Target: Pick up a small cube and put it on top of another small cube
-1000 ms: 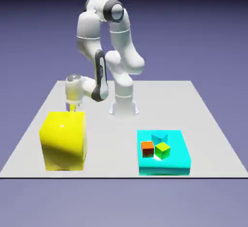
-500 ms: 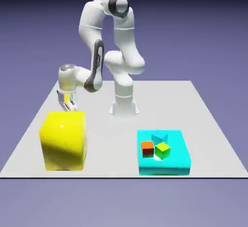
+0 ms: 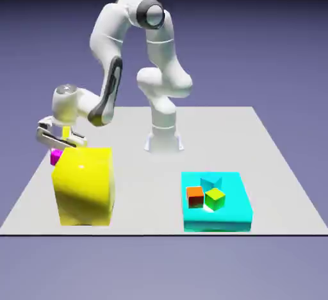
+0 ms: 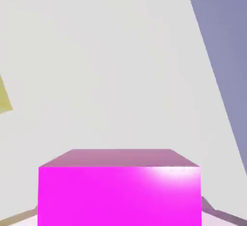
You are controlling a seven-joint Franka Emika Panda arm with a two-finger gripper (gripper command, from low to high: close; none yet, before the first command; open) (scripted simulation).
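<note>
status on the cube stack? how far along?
Done: the pick. The gripper is shut on the pink cube, which fills the bottom of the hand view and peeks out behind the yellow block's upper left corner in the exterior view. In hand: carrying it above the table. Left: bringing it to a second cube and setting it on top; orange and green cubes sit untouched on the cyan slab.

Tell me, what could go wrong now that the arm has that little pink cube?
The tiny magenta-pink cube fills the hand view between the shut jaws, so it looks held, but a small grip could slip in transit. The gripper hangs close beside the big yellow block; swinging across might clip it. The small orange cube and small green cube sit close together on the cyan slab, so placing on one may nudge the other.
</note>
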